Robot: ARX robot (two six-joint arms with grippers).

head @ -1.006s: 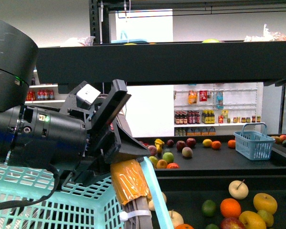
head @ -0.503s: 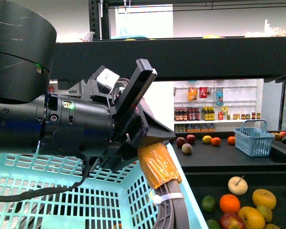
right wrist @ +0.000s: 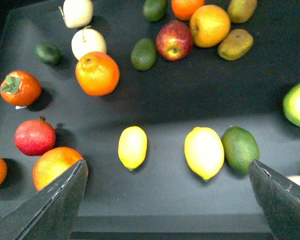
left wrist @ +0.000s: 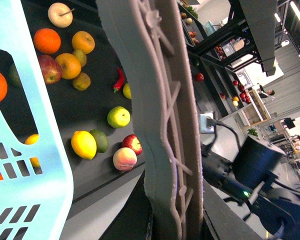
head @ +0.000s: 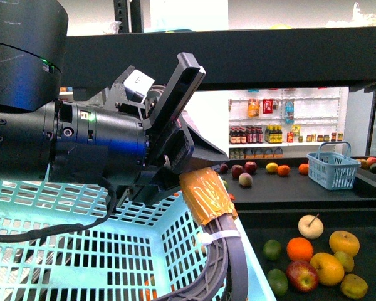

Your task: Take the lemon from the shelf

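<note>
Two yellow lemons lie on the shelf's dark tray (right wrist: 170, 100) in the right wrist view: a small lemon (right wrist: 132, 146) and a larger lemon (right wrist: 204, 152) beside a lime (right wrist: 240, 148). My right gripper (right wrist: 167, 200) is open above them, its fingertips (right wrist: 55, 205) wide apart to either side, and it holds nothing. My left gripper (left wrist: 157, 75) holds a turquoise basket (left wrist: 35, 150) by its grey handle. A lemon (left wrist: 84, 144) also shows in the left wrist view. The black shelf (head: 269, 59) spans the front view behind my left arm (head: 81, 150).
Around the lemons lie an orange (right wrist: 97, 73), a red apple (right wrist: 174, 40), a pomegranate (right wrist: 35, 136) and a persimmon (right wrist: 20, 88). The turquoise basket (head: 81, 251) fills the lower left of the front view. A small blue basket (head: 332, 169) stands on the middle tray.
My left arm has moved up and to the right across the front view. The turquoise basket now fills more of the lower frame.
</note>
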